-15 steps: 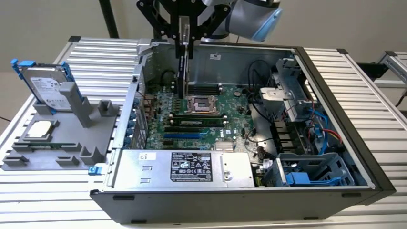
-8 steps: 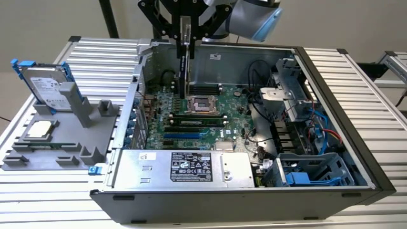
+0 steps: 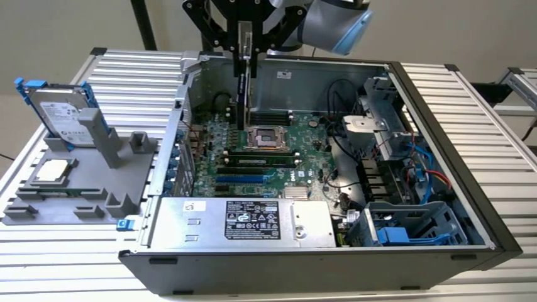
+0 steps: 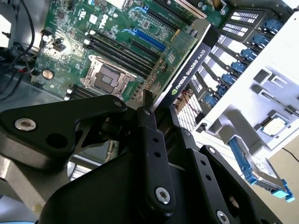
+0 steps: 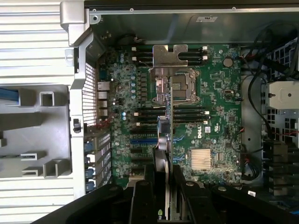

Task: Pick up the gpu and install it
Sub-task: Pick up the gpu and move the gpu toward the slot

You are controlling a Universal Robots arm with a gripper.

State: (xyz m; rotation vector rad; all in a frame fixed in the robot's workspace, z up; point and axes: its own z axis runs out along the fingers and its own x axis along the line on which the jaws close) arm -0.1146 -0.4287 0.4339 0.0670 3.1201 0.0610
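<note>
My gripper (image 3: 244, 45) hangs over the open computer case (image 3: 436, 82), shut on the gpu (image 3: 243, 94). The gpu is a thin black card held on edge, with its long side pointing down into the case. In the exterior view its lower end sits above the motherboard (image 3: 315, 141), near the CPU socket (image 3: 266, 137). In the second wrist view the gpu's black face (image 4: 187, 70) runs out from between my fingers (image 4: 148, 126) over the green board. In the first wrist view the gpu is edge-on (image 5: 167, 116), its silver bracket (image 5: 170, 55) at the far end.
Blue expansion slots (image 3: 241, 182) lie on the motherboard near the rear slot openings. A power supply (image 3: 251, 220) and drive cage (image 3: 419, 229) fill the case's near side. On the exterior view's left, a grey fixture (image 3: 50, 211) holds a hard drive (image 3: 60, 116) and a CPU chip (image 3: 52, 170).
</note>
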